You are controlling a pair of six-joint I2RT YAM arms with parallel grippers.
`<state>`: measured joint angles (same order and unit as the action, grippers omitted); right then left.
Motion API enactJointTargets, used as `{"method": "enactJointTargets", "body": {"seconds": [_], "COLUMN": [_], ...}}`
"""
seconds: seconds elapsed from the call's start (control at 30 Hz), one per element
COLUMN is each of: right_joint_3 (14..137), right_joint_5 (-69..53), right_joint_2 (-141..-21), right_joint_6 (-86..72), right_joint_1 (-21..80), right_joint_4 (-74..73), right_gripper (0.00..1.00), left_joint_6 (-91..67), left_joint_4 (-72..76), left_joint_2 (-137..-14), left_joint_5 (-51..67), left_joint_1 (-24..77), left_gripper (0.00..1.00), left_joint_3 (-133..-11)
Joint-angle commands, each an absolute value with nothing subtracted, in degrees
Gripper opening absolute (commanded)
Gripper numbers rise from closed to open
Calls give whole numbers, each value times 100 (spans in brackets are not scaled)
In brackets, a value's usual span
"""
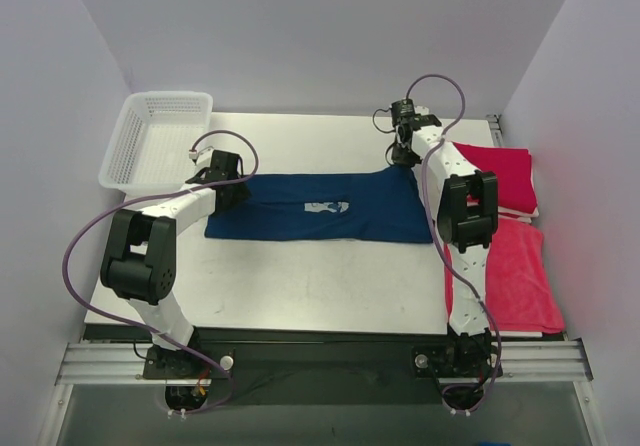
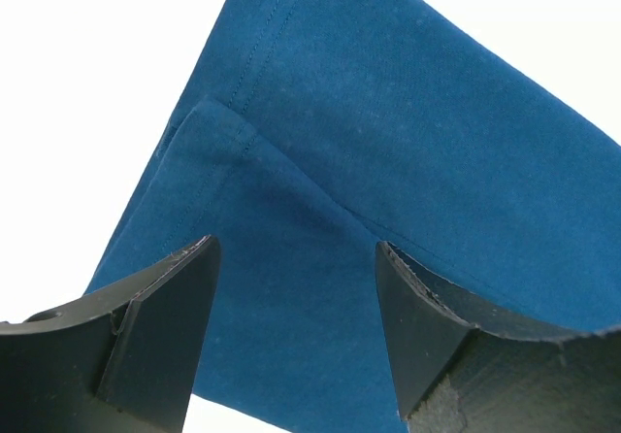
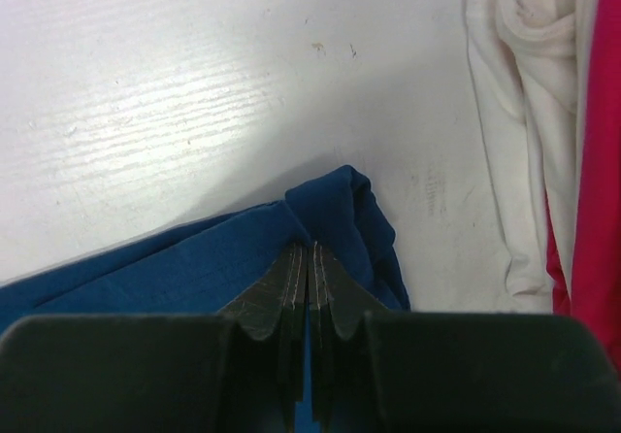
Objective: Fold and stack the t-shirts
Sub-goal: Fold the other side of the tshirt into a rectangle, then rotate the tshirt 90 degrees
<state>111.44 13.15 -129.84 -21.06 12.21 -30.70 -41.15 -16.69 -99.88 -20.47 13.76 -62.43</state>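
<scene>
The navy t-shirt [image 1: 330, 208] lies folded in a long band across the middle of the table, its pale print showing. My left gripper [image 1: 228, 179] is at its left end, open, its jaws straddling the blue cloth [image 2: 291, 258] without pinching it. My right gripper [image 1: 404, 154] is at the shirt's far right corner, shut on a bunched fold of the navy cloth [image 3: 335, 210]. A folded red t-shirt [image 1: 503, 176] lies at the right back. Another red one [image 1: 518, 276] lies spread at the right front.
A white mesh basket [image 1: 158, 138] stands at the back left corner. Pale cloth [image 3: 524, 113] shows beside the red shirt [image 3: 594, 161] in the right wrist view. Walls enclose the table on the left, back and right.
</scene>
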Motion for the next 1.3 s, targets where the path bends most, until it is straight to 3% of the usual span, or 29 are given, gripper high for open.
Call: {"method": "enactJointTargets", "body": {"seconds": [0.0, 0.03, 0.07, 0.13, 0.23, 0.5, 0.8, 1.27], "right_joint_3": [11496, 11540, 11566, 11461, 11129, 9477, 8184, 8393], "right_joint_5": [1477, 1416, 1415, 1415, 1503, 1204, 923, 738], "right_joint_2": [-13051, -13095, -13113, -13008, -12622, -11348, -11013, -11548], "right_joint_6": [-2162, -2162, -2206, -2215, -2294, -2575, -3041, -3111], "right_joint_1": [1116, 1090, 1081, 1072, 1090, 1485, 2092, 1758], "right_joint_4": [-3243, -3278, -3304, -3313, -3279, -3278, -3270, -3445], "right_gripper": [0, 14, 21, 32, 38, 40, 39, 38], "left_joint_6": [-4122, -4122, -4122, -4122, -4122, -4184, -4447, -4799], "left_joint_4": [-1617, -1626, -1635, -1635, -1617, -1582, -1828, -3120], "left_joint_2": [-9923, -9923, -9905, -9888, -9844, -9467, -9149, -9668], "left_joint_5": [-2013, -2021, -2030, -2039, -2048, -1977, -2004, -1644], "left_joint_1": [1345, 1345, 1345, 1345, 1345, 1424, 1591, 1529], "left_gripper": [75, 75, 75, 75, 75, 75, 76, 75], "left_joint_3": [-6275, -6275, -6275, -6258, -6214, -5775, -5221, -5502]}}
